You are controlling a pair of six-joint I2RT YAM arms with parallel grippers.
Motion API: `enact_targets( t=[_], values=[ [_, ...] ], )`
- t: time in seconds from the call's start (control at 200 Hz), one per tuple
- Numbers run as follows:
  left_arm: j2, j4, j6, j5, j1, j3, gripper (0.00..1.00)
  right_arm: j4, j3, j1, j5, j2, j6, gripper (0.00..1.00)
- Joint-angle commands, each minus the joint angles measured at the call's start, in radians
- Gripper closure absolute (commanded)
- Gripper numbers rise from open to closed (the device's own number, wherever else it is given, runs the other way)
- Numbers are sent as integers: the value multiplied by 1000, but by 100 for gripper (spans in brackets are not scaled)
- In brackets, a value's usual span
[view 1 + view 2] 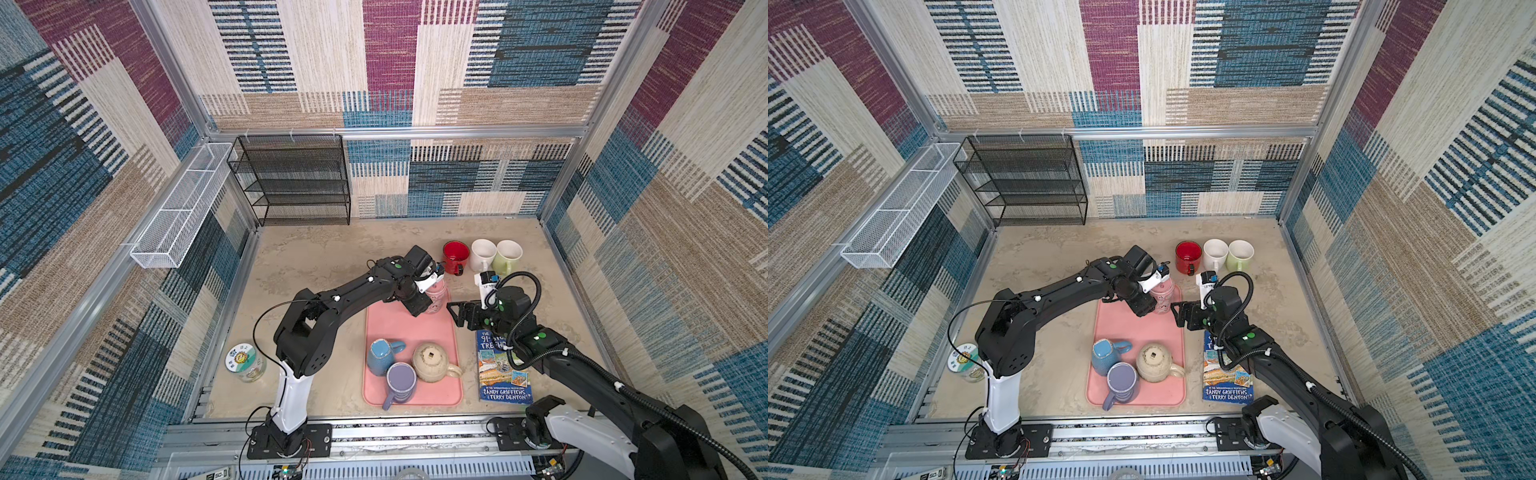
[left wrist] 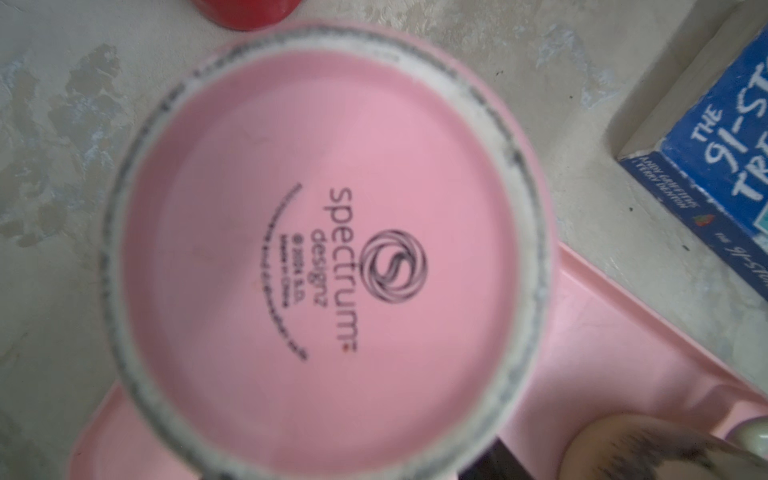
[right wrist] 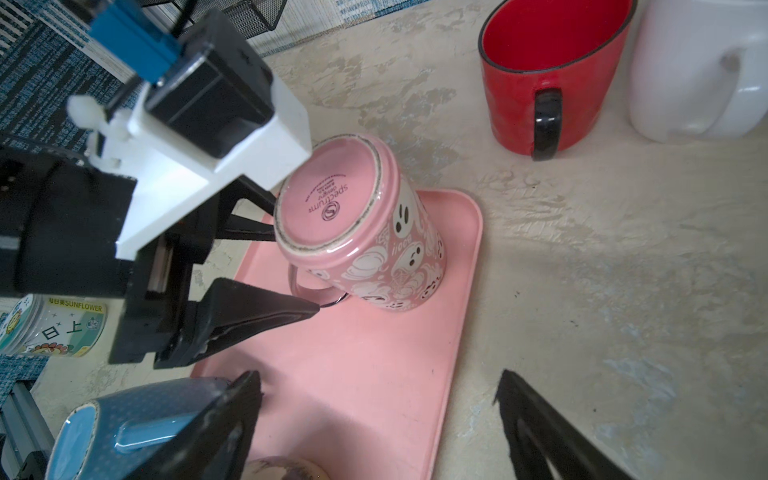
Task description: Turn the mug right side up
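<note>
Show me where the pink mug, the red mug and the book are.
pink mug (image 3: 328,203): right wrist view, on its upturned base.
red mug (image 3: 590,104): right wrist view, on its outer wall.
book (image 1: 498,380): in a top view, on its front cover.

- The pink ceramic mug with white ghosts (image 2: 324,257) stands bottom up at the 12 o'clock end of the flat pink plastic tray (image 1: 399,328). Its base says "spectrum designz", with a round swirly S sign and tiny "Made in China".
- Its side says "BOO!!", upside down.
- The blue paperback book (image 1: 498,374), at 3 o'clock from the tray, says "THE 91-ST…", "TRE…" and "ANDY GRIFFITHS & TERRY DENTON".
- The clear round jar (image 3: 54,328), at 9 o'clock from the tray, says "SUNFLOWER" and "日上".
</note>
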Motion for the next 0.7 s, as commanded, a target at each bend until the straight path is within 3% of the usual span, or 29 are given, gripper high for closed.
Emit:
enact_targets(
  t=[0.0, 0.696],
  values=[
    [28, -51, 37, 16, 7, 38, 35, 39, -1, 0, -14, 0, -3, 10],
    [87, -72, 39, 44, 21, 87, 62, 49, -27, -1, -19, 0, -2, 12]
  ],
)
